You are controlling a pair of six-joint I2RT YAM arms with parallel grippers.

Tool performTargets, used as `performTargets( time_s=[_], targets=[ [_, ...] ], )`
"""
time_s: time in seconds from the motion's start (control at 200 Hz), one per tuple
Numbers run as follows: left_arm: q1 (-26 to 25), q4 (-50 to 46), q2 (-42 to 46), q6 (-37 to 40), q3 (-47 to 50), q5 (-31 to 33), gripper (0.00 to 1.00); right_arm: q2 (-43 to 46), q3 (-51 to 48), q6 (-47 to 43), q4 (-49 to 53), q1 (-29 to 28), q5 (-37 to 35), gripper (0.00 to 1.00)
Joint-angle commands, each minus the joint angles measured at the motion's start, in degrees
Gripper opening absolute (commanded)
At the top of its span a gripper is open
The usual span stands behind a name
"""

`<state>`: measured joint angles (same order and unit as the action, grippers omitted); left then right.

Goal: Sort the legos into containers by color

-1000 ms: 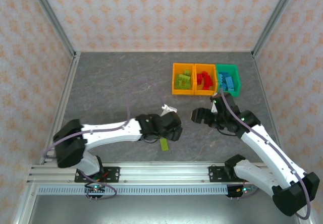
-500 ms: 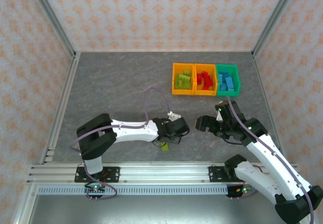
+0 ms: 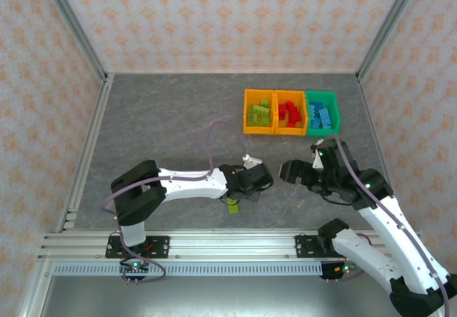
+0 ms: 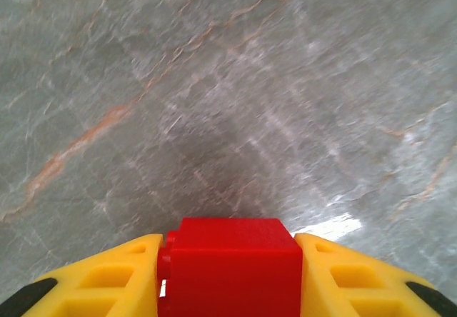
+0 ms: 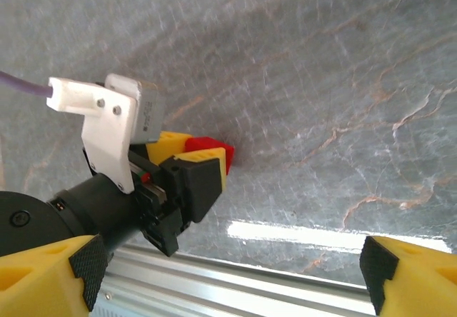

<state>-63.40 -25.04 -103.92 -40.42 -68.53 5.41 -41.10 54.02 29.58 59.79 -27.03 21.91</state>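
1. Left arm: we see it folded low along the near side of the table (image 3: 157, 124). Its elbow is at the left and its forearm runs right.
2. Left gripper (image 3: 258, 179): the yellow fingers (image 4: 121, 274) are pressed against both sides of a red brick (image 4: 232, 260), which is clamped just above the table surface.
3. Right arm: it rises from the near-right base and bends left at the wrist.
4. Right gripper (image 3: 288, 169): the jaws are spread wide with nothing between them. It faces the left gripper, near it but apart.
5. Lime green brick (image 3: 233, 205): it lies on the table beside the left gripper, on the near side.
6. Containers: they stand side by side at the far right, well apart from both grippers.
   - The left orange bin (image 3: 246, 110) holds lime green legos.
   - The middle orange bin (image 3: 277, 121) holds red legos.
   - The green bin (image 3: 337, 113) holds blue legos.
7. Edges: the aluminium rail (image 5: 235, 278) runs close in front of the left gripper, on its near side. We note bare table to the left and toward the far wall (image 3: 228, 24).
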Motion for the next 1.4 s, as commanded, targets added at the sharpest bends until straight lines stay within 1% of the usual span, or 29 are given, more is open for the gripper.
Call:
performTargets(
  time_s=[0.0, 0.075, 0.115, 0.17, 0.19, 0.32, 0.445, 0.646, 0.721, 0.791, 0.831, 0.946, 1.026, 1.121, 1.211, 1.296, 1.391],
  targets=[
    [-0.2, 1.5, 2.1, 6.1, -7.7, 6.4, 0.30, 3.0, 3.7, 3.0, 1.9, -0.3, -8.5, 0.94],
    [0.6, 2.4, -0.4, 10.3, -13.1, 11.4, 0.31, 5.0, 3.9, 5.3, 1.3, -0.2, -13.1, 0.94],
    [1.7, 3.2, -2.5, 12.4, -16.3, 12.3, 0.31, 6.1, 3.5, 7.0, 0.2, -0.3, -14.4, 0.94],
    [3.7, 5.1, -5.1, 14.6, -20.8, 11.7, 0.31, 7.7, 2.7, 8.6, -2.4, -0.3, -14.5, 0.93],
    [4.3, 6.1, -7.5, 15.4, -22.3, 11.6, 0.31, 8.2, 2.3, 9.2, -3.8, -0.3, -14.6, 0.94],
    [7.9, 11.3, -15.9, 19.9, -33.2, 10.8, 0.31, 10.4, 0.2, 12.5, -8.7, -0.2, -16.0, 0.93],
    [9.8, 11.7, -24.9, 23.3, -45.7, 9.5, 0.31, 10.1, -0.2, 12.8, -9.8, -0.2, -15.8, 0.93],
    [12.1, 8.1, -37.7, 26.3, -64.5, 11.8, 0.31, 10.6, 0.2, 12.4, -7.8, -0.3, -16.7, 0.93],
    [12.9, 5.1, -42.1, 27.0, -71.4, 13.0, 0.35, 10.8, 0.8, 12.2, -7.0, -0.3, -16.9, 0.94],
    [13.3, 2.6, -44.6, 27.7, -76.2, 13.0, 0.46, 11.0, 1.1, 12.1, -6.4, -0.2, -17.2, 0.93],
    [13.3, 1.6, -44.8, 27.9, -77.4, 12.7, 0.49, 11.2, 1.1, 12.0, -6.2, -0.3, -17.4, 0.93],
    [13.2, 0.9, -41.5, 26.7, -75.9, 11.3, 0.56, 11.2, 0.8, 12.2, -6.3, -0.2, -17.6, 0.94],
    [13.0, 2.2, -36.5, 25.9, -70.2, 9.5, 0.57, 11.1, 0.7, 12.1, -6.5, -0.2, -17.4, 0.94],
    [12.7, 8.5, -28.0, 24.9, -57.8, 7.6, 0.59, 11.0, 0.7, 12.0, -6.4, -0.3, -17.2, 0.94],
    [11.9, 13.5, -17.5, 24.1, -46.5, 6.6, 0.59, 10.5, 0.7, 11.8, -7.0, -0.2, -16.2, 0.94],
    [10.4, 19.2, -6.6, 24.5, -32.9, 6.8, 0.59, 9.4, 0.6, 10.5, -7.8, -0.3, -13.9, 0.93],
    [8.0, 21.2, 5.1, 26.2, -20.5, 8.7, 0.60, 6.8, -0.6, 9.5, -9.6, -0.3, -9.8, 0.94]
  ],
)
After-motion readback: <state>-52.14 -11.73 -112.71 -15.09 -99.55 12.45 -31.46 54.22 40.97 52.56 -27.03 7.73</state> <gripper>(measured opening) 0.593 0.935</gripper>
